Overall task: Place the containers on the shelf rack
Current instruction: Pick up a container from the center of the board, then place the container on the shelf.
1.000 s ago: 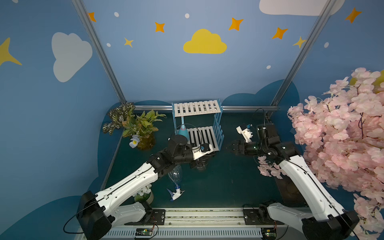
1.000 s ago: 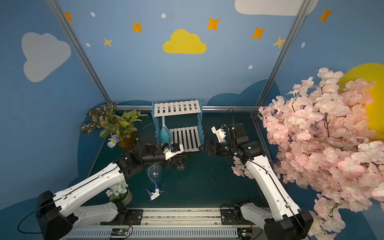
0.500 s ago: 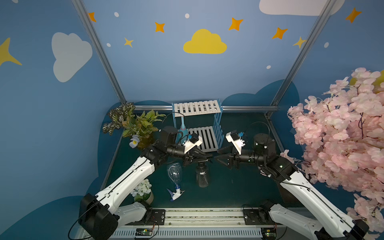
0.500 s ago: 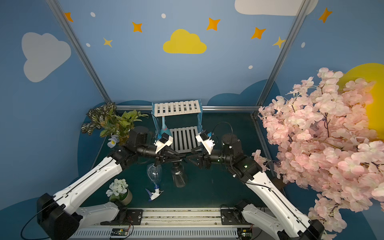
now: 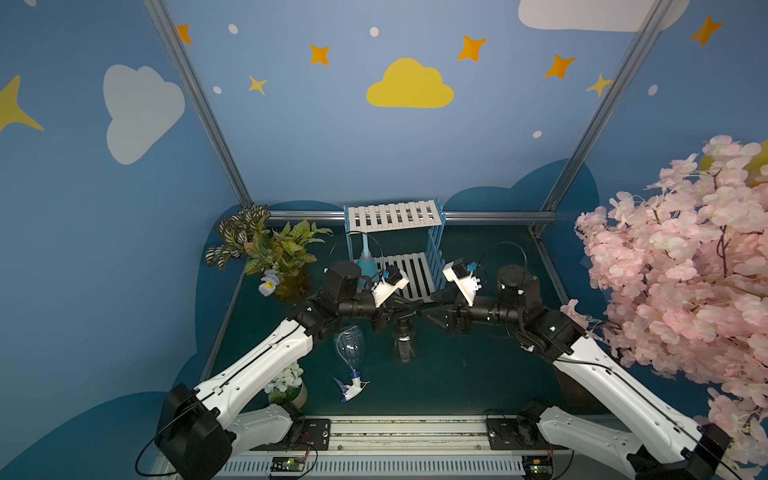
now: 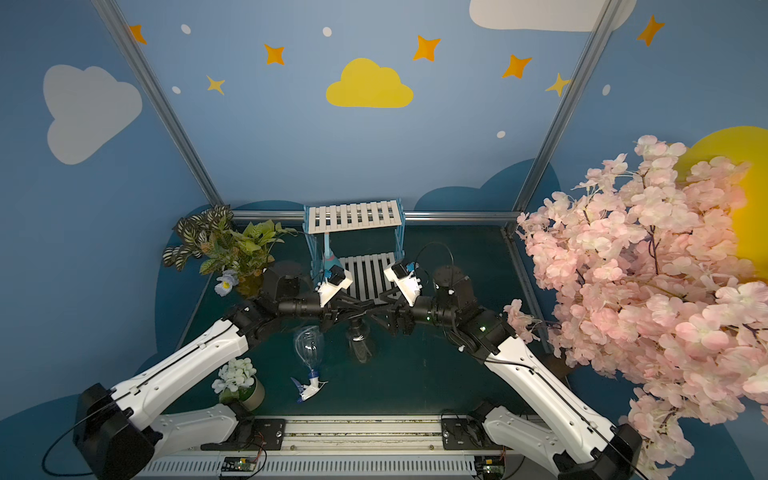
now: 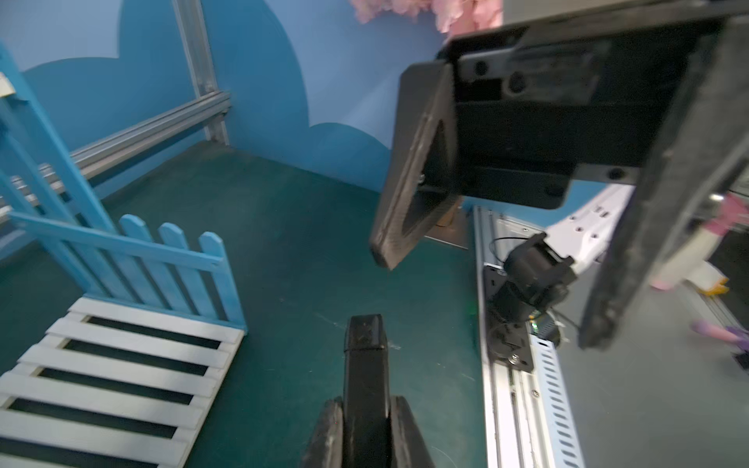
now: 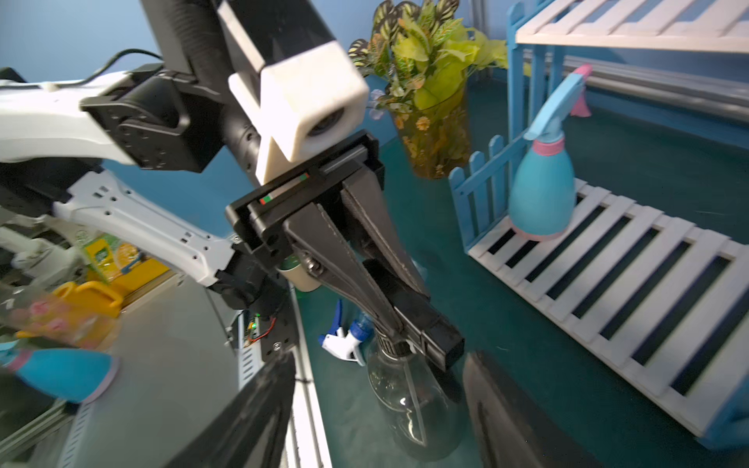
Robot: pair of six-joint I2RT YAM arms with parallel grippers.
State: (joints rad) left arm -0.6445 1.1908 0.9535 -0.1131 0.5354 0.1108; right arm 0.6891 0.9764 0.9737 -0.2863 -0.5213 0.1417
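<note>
Right gripper (image 5: 430, 308) has swung in to face left gripper (image 5: 409, 308) before the rack (image 5: 392, 214). I hold the clear bottle (image 5: 404, 338) by its black spray head in the tightly closed left, body hanging down; the right's wide jaws sit level with that head, just short of it.

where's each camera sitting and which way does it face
Both top views: high over the robot's base, looking down at rack, left arm, right arm.
Left wrist: on left arm, looks past left hand at open right hand.
Right wrist: on right arm, faces left hand gripping the clear bottle; own fingers show.
Shared: both wrist views show the rack; top views nearly match.
</note>
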